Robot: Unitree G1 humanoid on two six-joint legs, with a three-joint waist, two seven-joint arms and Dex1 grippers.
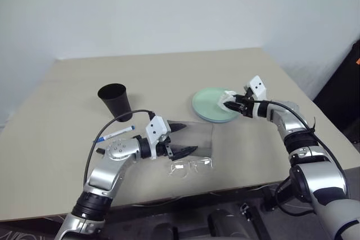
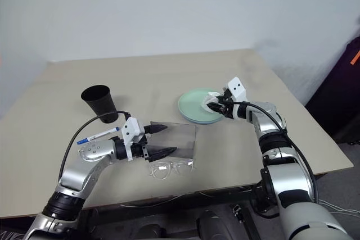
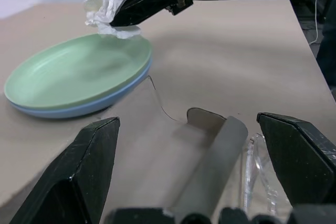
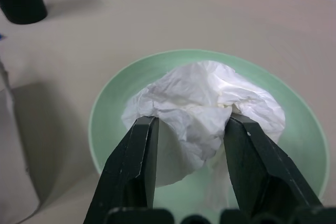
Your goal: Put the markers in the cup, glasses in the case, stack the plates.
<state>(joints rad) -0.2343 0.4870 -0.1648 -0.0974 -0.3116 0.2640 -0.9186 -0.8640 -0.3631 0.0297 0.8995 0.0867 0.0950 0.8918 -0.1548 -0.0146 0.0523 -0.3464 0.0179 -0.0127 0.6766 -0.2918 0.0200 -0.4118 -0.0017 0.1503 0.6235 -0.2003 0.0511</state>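
The right gripper (image 4: 191,124) has its jaws part open around a white paper wad (image 4: 202,103) over the stacked plates (image 1: 209,104), toward the table's (image 1: 67,82) right edge. The left gripper (image 1: 181,139) hangs wide apart above the case (image 1: 197,136). The wad should probably be lifted clear without dragging the plates.

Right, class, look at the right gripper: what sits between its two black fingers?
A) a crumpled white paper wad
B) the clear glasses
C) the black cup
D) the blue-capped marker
A: the right gripper has its fingers on either side of the white paper wad, over the mint green plate; the marker, glasses and cup are elsewhere on the table.
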